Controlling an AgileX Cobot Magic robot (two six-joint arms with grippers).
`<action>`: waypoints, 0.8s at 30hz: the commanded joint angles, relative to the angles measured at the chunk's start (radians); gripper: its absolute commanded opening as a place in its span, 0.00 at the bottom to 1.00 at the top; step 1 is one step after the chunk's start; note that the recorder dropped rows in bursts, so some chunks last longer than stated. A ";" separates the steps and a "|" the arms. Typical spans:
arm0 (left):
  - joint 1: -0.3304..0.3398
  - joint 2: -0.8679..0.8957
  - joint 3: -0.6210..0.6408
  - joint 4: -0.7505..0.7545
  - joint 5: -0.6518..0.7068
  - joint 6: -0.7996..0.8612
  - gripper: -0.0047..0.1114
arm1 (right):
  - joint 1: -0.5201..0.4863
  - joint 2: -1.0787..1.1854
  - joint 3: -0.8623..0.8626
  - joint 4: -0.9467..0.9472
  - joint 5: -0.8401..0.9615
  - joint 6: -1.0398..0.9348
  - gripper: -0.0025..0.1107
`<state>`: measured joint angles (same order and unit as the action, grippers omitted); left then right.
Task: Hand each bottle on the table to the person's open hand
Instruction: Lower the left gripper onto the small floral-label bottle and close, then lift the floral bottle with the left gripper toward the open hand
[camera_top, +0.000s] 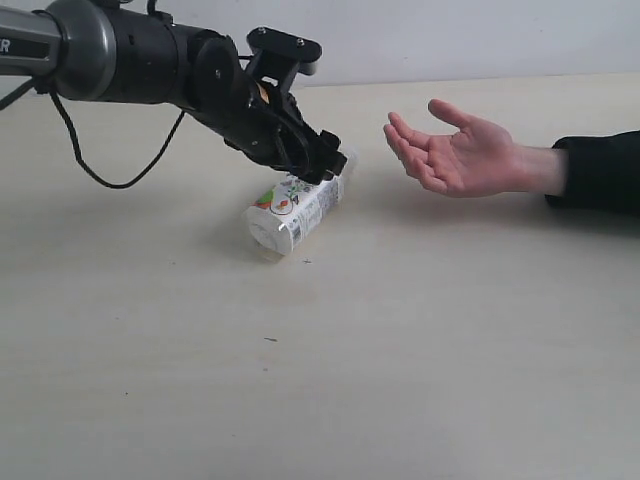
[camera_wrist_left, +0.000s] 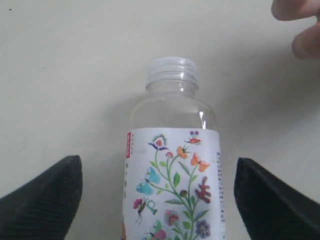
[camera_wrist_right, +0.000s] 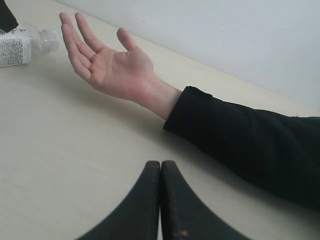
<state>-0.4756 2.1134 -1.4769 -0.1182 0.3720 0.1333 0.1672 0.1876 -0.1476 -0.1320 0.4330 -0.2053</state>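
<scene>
A clear bottle (camera_top: 295, 212) with a white label of colourful flowers and butterflies lies on its side on the pale table (camera_top: 400, 350). Its neck end sits under my left gripper (camera_top: 335, 165), on the side toward the person's open hand (camera_top: 455, 150). In the left wrist view the bottle (camera_wrist_left: 170, 200) lies between the fingers of the left gripper (camera_wrist_left: 157, 162), which is open with table showing on both sides. The hand is held palm up just above the table, to the right of the bottle. My right gripper (camera_wrist_right: 161, 165) is shut on nothing, high over the table near the forearm.
The black sleeve (camera_top: 600, 170) reaches in from the right edge. A pale wall (camera_top: 450, 35) rises behind the table's far edge. A black cable (camera_top: 110, 170) hangs from the left arm. The right wrist view shows the hand (camera_wrist_right: 112, 65) with the bottle (camera_wrist_right: 20, 45) beyond it.
</scene>
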 joint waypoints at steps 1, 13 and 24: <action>0.002 0.027 -0.006 0.001 -0.004 -0.011 0.73 | -0.003 -0.004 0.003 0.001 -0.007 0.000 0.02; 0.002 0.067 -0.004 0.001 0.023 -0.011 0.72 | -0.003 -0.004 0.003 0.001 -0.007 0.000 0.02; 0.002 0.066 -0.004 -0.033 0.096 -0.011 0.27 | -0.003 -0.004 0.003 0.001 -0.007 0.000 0.02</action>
<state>-0.4756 2.1813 -1.4769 -0.1213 0.4305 0.1312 0.1672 0.1876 -0.1476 -0.1320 0.4330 -0.2053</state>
